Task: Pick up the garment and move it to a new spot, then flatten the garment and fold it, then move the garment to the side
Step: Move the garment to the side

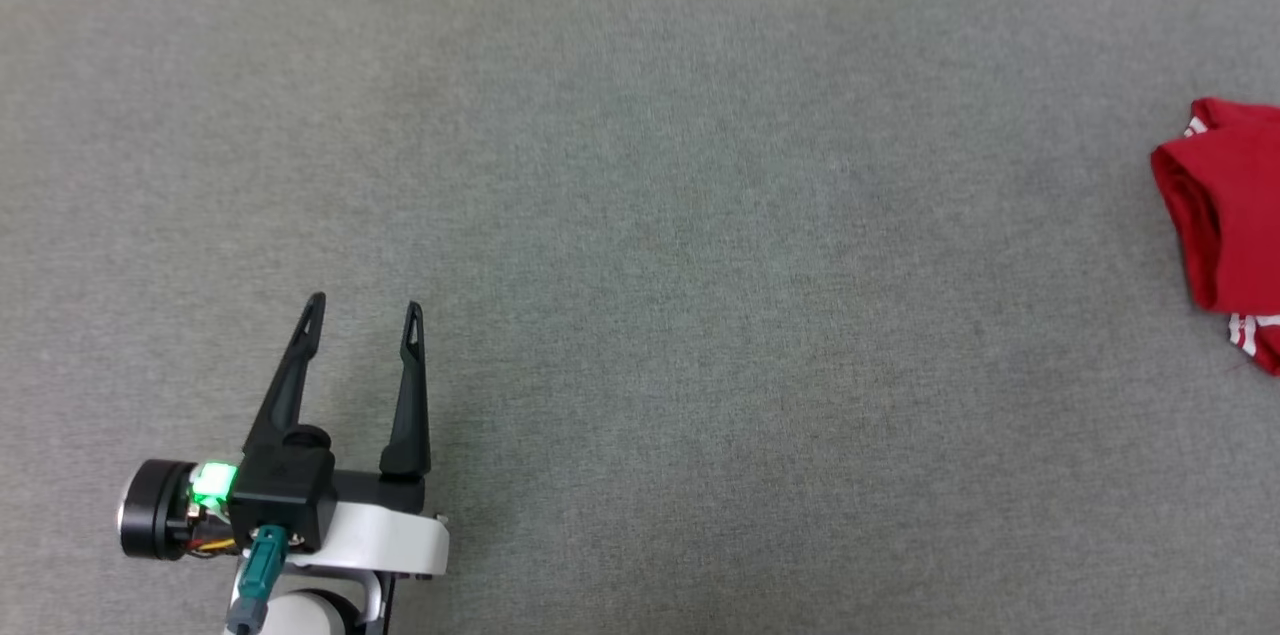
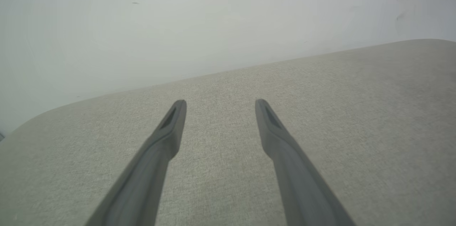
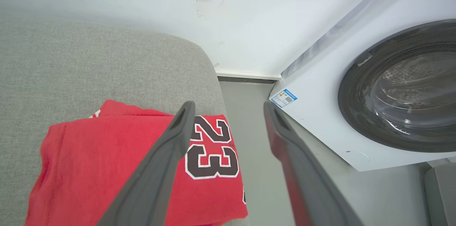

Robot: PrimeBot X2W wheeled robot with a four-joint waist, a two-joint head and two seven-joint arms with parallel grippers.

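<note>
Quick status from my end. Head cam has the left claw (image 1: pixel 365 305) low on its left side, fingers apart and nothing between them. The garment (image 1: pixel 1225 205) is well off to that claw's right, cut by the frame edge, so from there I just get a red bundle with a bit of striped trim.

The right wrist cam shows a lot more. The right claw (image 3: pixel 229 105) is spread too, gripping nothing that I can see. The shirt lies folded by the counter's (image 3: pixel 89 62) rounded corner, "23" facing up. This claw's left finger (image 3: pixel 160 169) crosses in front of the fabric and hides part of it, while the gap between the fingers looks down at both shirt and floor (image 3: pixel 249 137).

The left wrist cam has bare grey fabric past the fingertips and a pale wall (image 2: pixel 178 23) beyond.

Count:
- one garment
- two claws, two dark fingers each
- one washing machine (image 3: pixel 320 119), which is white with a round dark door (image 3: pixel 402 87) and a small label (image 3: pixel 284 98)

The machine stands on the floor off the right claw's right side, well clear of the shirt.
</note>
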